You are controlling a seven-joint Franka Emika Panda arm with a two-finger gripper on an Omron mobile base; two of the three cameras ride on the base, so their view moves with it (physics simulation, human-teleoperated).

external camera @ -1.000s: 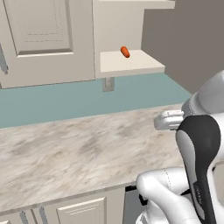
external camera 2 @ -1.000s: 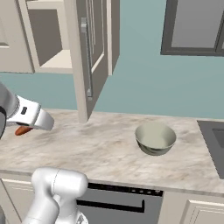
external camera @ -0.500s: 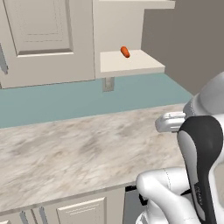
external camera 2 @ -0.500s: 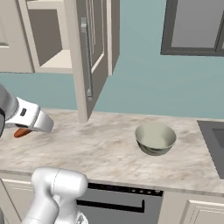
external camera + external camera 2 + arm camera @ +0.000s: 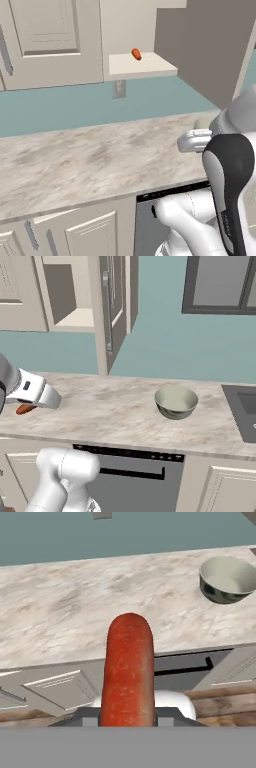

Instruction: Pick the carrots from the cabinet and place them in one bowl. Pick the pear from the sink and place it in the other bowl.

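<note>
A carrot (image 5: 127, 669) stands up the middle of the hand view, orange-red and blunt-tipped, rising from the bottom edge where the gripper (image 5: 127, 714) has closed on its lower end; the finger tips themselves show on either side of it. In the right base view the same carrot (image 5: 24, 409) pokes out at the far left, under the white hand, above the front edge of the marble counter (image 5: 120, 411). The second carrot (image 5: 136, 54) lies on the pale shelf (image 5: 142, 67) of the cabinet (image 5: 50, 40) in the upper middle of the left base view. The cream-lined bowl (image 5: 176, 402) sits on the counter right of centre in the right base view, and at the upper right of the hand view. The dark sink (image 5: 242, 406) shows at that right base view's right edge
</note>
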